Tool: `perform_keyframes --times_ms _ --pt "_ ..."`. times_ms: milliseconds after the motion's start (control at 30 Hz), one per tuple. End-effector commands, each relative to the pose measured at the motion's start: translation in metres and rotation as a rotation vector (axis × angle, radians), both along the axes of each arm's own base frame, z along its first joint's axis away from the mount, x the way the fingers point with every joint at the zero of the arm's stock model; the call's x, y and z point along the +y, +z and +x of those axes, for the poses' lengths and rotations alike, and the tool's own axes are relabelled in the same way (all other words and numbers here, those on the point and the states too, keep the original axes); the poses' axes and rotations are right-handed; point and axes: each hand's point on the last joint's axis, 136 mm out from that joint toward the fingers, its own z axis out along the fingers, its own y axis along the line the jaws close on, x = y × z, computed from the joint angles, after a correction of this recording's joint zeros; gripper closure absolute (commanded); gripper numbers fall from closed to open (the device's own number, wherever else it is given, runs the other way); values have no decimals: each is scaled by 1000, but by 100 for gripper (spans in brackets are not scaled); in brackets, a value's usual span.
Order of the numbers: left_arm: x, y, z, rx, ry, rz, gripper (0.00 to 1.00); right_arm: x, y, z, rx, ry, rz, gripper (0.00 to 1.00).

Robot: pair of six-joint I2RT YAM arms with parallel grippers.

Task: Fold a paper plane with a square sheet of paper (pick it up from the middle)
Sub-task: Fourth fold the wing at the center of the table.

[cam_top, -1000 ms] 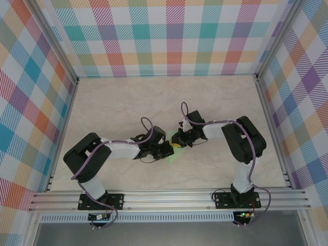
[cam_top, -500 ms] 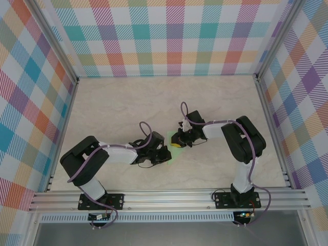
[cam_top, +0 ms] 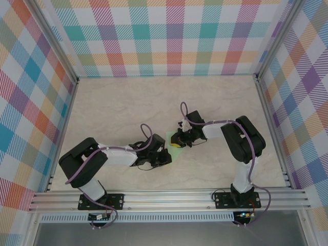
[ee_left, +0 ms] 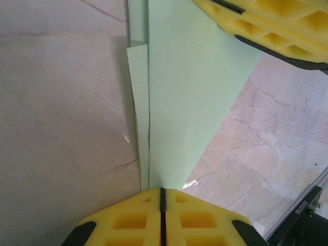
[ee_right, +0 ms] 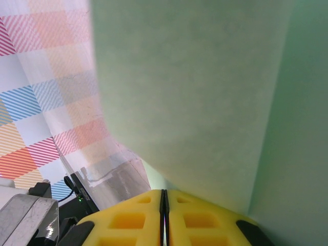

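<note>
left fingers [ee_left: 123, 220]: yellow foam, pressed together on narrow tip of pale mint-green folded paper sheet [ee_left: 189, 92] | right fingers [ee_right: 205, 223]: pressed together, pinching its wide end | location: narrow end flat on marbled beige tabletop [ee_left: 61, 128], between both arms

Both arms reach in to mid-table. The left gripper [cam_top: 165, 157] sits just near-left of the right gripper [cam_top: 176, 142], and a small piece of green paper [cam_top: 173, 152] shows between them, touching both. The marble-look table [cam_top: 118, 102] has plaid walls [cam_top: 169, 36] on three sides and an aluminium rail [cam_top: 169, 197] along the near edge.
</note>
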Motion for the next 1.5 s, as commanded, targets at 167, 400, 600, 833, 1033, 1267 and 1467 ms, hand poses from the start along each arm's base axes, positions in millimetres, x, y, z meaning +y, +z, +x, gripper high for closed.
perform_keyframes --times_ms 167,400,600,833,1033,1267,1467 --pt "18 -32 -73 166 -177 105 91 -29 -59 -25 107 -24 -202 89" --pt "37 -36 -82 170 -177 178 91 -30 -59 -24 108 -23 -206 89" --pt "31 -19 -79 134 -178 121 91 -30 -59 -25 110 -24 -208 89" --pt "29 35 -26 -50 -14 37 91 -28 -58 -23 111 -40 -198 89" --pt "9 52 14 -126 86 -26 91 -28 -58 -23 116 -45 -198 89" --pt "-31 47 39 -119 99 -109 92 -27 -59 -23 130 -63 -193 89" --pt "-16 4 34 -36 163 4 95 -26 -56 -21 128 -66 -186 89"
